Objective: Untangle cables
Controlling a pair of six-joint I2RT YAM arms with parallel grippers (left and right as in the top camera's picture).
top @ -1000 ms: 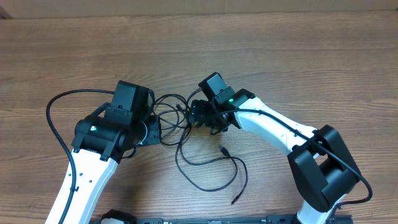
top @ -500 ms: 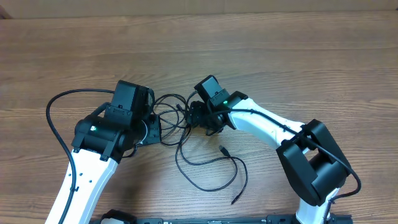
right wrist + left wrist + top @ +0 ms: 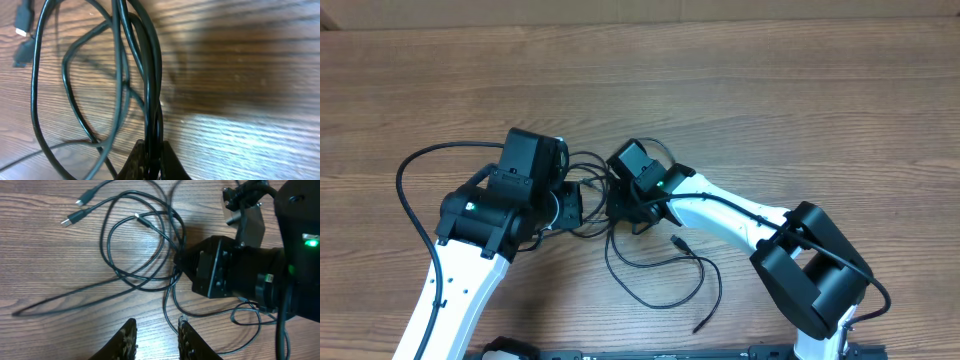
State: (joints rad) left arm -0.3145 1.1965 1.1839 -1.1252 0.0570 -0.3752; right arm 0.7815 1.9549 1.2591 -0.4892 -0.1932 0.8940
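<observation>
Several thin black cables [image 3: 595,188] lie tangled on the wooden table between my two grippers, with loose loops [image 3: 660,275] trailing toward the front edge. My right gripper [image 3: 618,208] [image 3: 153,146] is shut on a bundle of cable strands [image 3: 150,100] that run straight up from its jaws. My left gripper [image 3: 572,205] [image 3: 157,321] stands part open well above the table, nothing between its fingers; one cable [image 3: 167,300] passes close by its right fingertip. The coiled loops [image 3: 140,255] lie ahead of it, beside the right gripper's black body [image 3: 225,272].
Small plug tips [image 3: 75,216] lie at the far left of the coil, and another plug [image 3: 677,241] rests right of the lower loops. A thicker black robot wire [image 3: 405,190] arcs at the left. The table's front edge is near the arm bases.
My right gripper has slid left toward the left gripper and shut on the cable strands, pushing the tangle left. The left arm has stayed put.
</observation>
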